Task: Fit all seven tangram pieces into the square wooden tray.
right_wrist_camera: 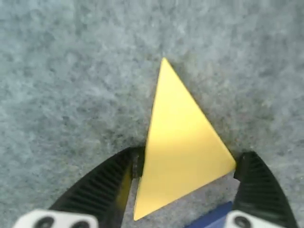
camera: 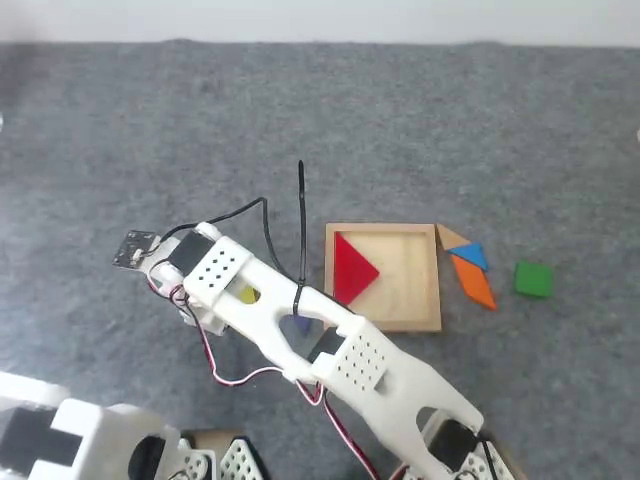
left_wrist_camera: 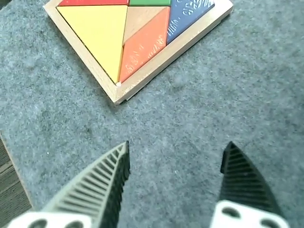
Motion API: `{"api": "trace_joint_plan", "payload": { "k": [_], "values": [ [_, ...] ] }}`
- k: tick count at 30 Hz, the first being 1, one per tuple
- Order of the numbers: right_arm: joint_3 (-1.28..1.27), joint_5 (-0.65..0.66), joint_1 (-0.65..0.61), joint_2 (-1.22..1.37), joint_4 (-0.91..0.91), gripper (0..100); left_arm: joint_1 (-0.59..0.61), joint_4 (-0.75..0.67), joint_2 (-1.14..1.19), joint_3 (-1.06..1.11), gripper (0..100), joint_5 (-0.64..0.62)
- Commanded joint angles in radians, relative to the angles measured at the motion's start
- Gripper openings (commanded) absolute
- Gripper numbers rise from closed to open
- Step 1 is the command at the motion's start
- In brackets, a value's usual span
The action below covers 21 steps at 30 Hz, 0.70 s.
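A: Inside the square wooden tray [camera: 410, 285]?
B: Just a red triangle [camera: 352, 268], flat against the left wall.
A: Outside?
B: Right of it on the grey mat [camera: 300, 120]: tan triangle [camera: 451, 237], blue triangle [camera: 470, 256], orange parallelogram [camera: 474, 282], green square [camera: 533, 279] nearest the right edge. Left of it: yellow triangle [right_wrist_camera: 183, 152] between the right gripper's [right_wrist_camera: 190, 156] fingers.

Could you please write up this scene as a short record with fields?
Tray: holds red triangle
Beside tray, to its right in the high view: tan triangle, blue triangle, orange parallelogram, green square
Right gripper: at yellow triangle on grey mat
Left gripper: open, over mat near a second tray, filled with pieces
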<state>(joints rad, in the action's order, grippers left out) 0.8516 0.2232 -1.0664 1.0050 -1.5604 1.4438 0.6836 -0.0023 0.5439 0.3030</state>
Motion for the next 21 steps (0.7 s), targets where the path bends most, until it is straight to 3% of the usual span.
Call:
{"api": "trace_joint_plan", "payload": {
  "k": [1, 9, 21],
  "values": [
    [0.028, 0.011, -0.013, 0.01, -0.005, 30.7, 0.005, -0.017, -0.015, -0.008, 31, 0.015],
    [0.028, 0.011, 0.008, -0.044, -0.03, 30.7, 0.005, -0.017, -0.015, -0.007, 31, 0.015],
    [0.028, 0.008, 0.142, -0.298, -0.226, 30.8, -0.048, 0.032, -0.006, 0.005, 31, 0.015]
  ]
}}
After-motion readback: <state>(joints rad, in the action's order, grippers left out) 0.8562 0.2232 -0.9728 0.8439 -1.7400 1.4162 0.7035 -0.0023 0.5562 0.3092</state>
